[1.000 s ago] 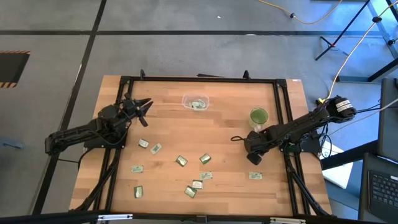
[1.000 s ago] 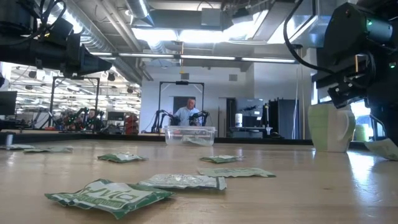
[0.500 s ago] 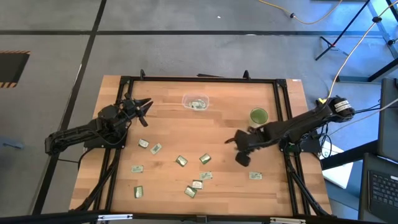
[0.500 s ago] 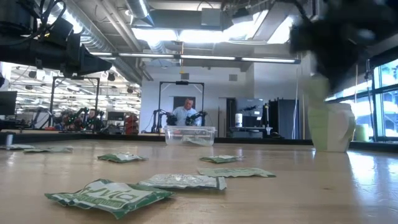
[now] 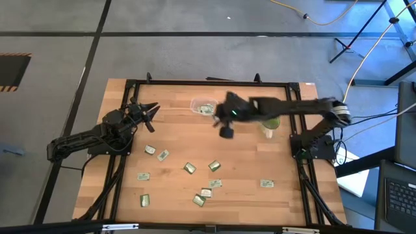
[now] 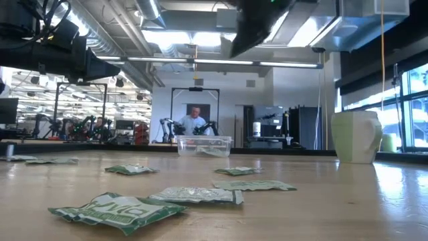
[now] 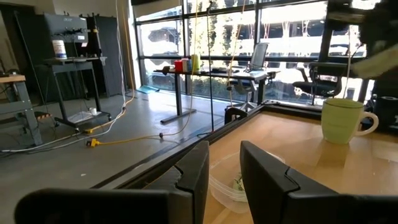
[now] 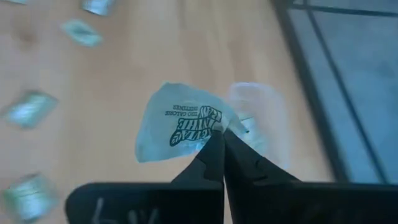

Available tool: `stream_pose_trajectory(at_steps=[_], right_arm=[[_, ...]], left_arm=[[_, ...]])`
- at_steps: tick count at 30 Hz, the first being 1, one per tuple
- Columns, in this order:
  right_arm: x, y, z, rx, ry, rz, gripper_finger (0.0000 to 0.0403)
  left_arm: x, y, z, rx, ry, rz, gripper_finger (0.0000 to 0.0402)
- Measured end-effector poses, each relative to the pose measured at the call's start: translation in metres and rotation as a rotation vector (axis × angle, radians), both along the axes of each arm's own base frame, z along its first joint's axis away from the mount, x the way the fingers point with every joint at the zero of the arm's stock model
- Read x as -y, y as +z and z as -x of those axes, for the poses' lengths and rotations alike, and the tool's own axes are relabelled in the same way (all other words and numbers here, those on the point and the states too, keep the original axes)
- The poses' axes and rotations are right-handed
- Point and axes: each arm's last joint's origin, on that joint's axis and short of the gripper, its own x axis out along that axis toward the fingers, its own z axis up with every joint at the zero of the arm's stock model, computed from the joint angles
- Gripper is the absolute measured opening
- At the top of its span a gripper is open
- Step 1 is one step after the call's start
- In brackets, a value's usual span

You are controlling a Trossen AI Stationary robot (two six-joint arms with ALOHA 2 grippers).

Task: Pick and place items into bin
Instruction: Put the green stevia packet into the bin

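My right gripper (image 8: 221, 142) is shut on a pale green-white packet (image 8: 180, 127). It hangs above the table just right of the clear bin (image 5: 204, 106), and it shows high up in the low view (image 6: 257, 23). The bin (image 8: 256, 118) lies below and beyond the packet and holds a few packets. Several more packets (image 5: 189, 168) lie flat on the near half of the table. My left gripper (image 5: 149, 110) waits open at the table's left side, its fingers (image 7: 193, 174) pointing at the bin (image 7: 239, 186). My right gripper pinches the packet by one edge (image 8: 214, 127) between its two fingertips, the fingers slanting down from above. The packet is lifted clear of the table and sticks out beyond the fingertips, its printed face toward the wrist camera.
A green cup (image 5: 270, 121) with a pale handle stands on the right of the table, under my right arm. One packet (image 5: 266, 184) lies alone at the near right. The black frame rails (image 5: 296, 117) run along the table's edges. Bare wood lies between the bin and the scattered packets.
My right arm has swung from the table's right side, near the cup, toward the far edge and the bin. It has risen well above the table on the way. The packets on the table have stayed put.
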Motion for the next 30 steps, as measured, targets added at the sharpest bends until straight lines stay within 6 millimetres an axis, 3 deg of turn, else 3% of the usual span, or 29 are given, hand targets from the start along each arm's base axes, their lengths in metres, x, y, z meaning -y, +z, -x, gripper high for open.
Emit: stream_pose_trajectory(at_steps=[3, 7, 15, 20, 30], right_arm=[[0.032, -0.011, -0.021, -0.075, -0.001, 0.028, 0.0000], [0.072, -0.044, -0.043, -0.173, 0.024, -0.001, 0.0000], [0.130, -0.108, -0.058, -0.327, -0.032, -0.020, 0.0000], [0.145, -0.124, -0.057, -0.351, -0.050, -0.025, 0.0001], [0.145, -0.127, -0.058, -0.364, -0.033, -0.020, 0.0055]], left_arm=[[0.000, 0.000, 0.000, 0.000, -0.001, 0.000, 0.0086], [0.000, 0.000, 0.000, 0.001, -0.001, 0.001, 0.0086], [0.000, 0.000, 0.000, 0.000, -0.001, 0.000, 0.0086], [0.000, 0.000, 0.000, 0.000, -0.001, 0.000, 0.0086], [0.000, 0.000, 0.000, -0.001, 0.000, -0.001, 0.0086]])
